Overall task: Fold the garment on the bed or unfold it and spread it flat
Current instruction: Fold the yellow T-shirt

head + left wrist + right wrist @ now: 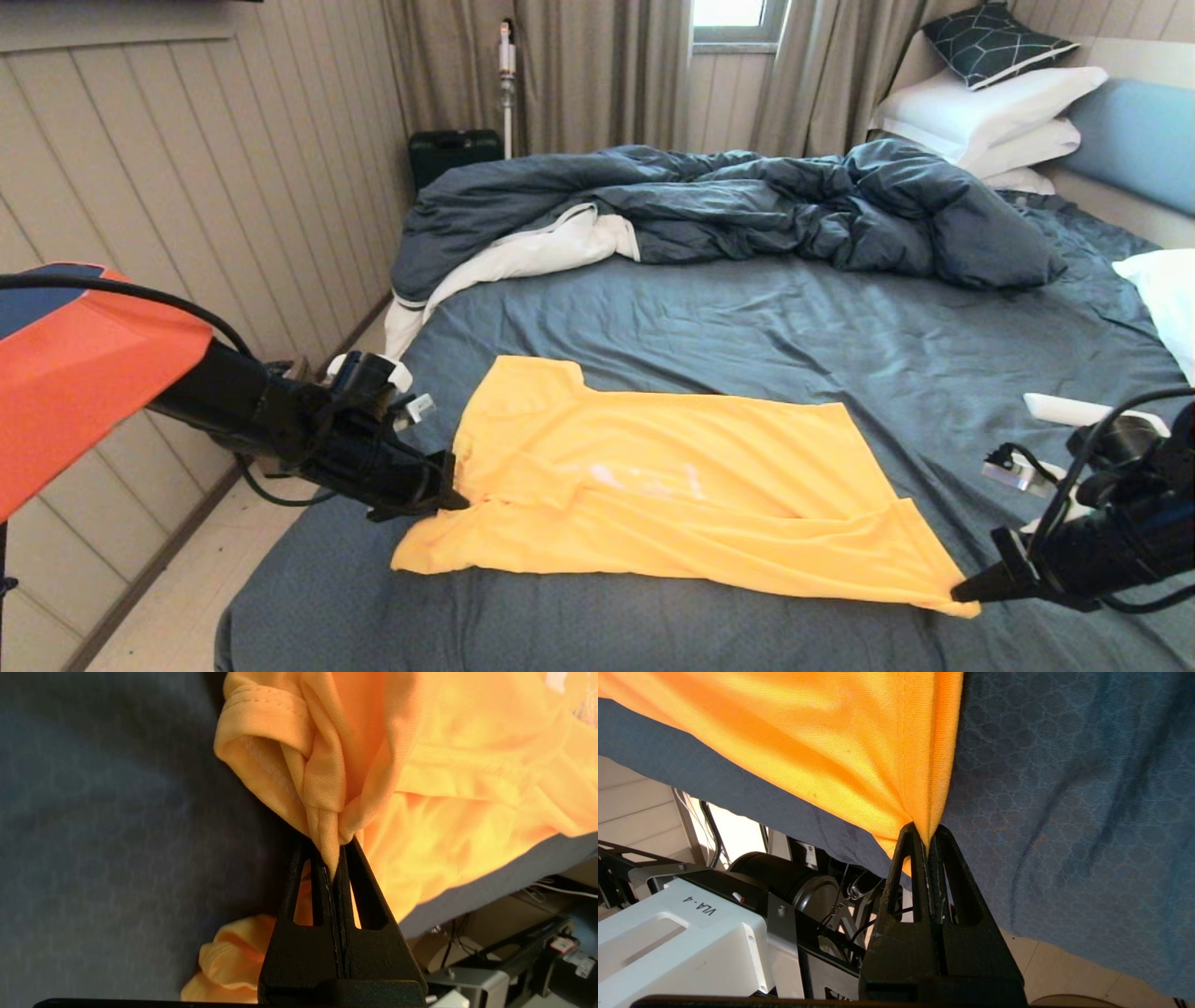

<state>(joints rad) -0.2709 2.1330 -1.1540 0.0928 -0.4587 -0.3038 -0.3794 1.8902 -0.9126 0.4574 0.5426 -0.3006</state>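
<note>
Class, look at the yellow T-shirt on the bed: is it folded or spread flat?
Folded: the T-shirt lies doubled lengthwise, one sleeve showing, print faint through cloth. Both pincers, left and right, grip its ends.

"vla-4" printed on white robot housing (691, 933), shown upside down

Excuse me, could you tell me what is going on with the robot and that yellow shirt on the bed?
The robot has both hands on the yellow T-shirt, which lies across the near part of the bed. Its left hand is shut on bunched fabric at the shirt's left end, and its right hand is shut on the near right corner. A rumpled dark-blue duvet lies farther back.
</note>
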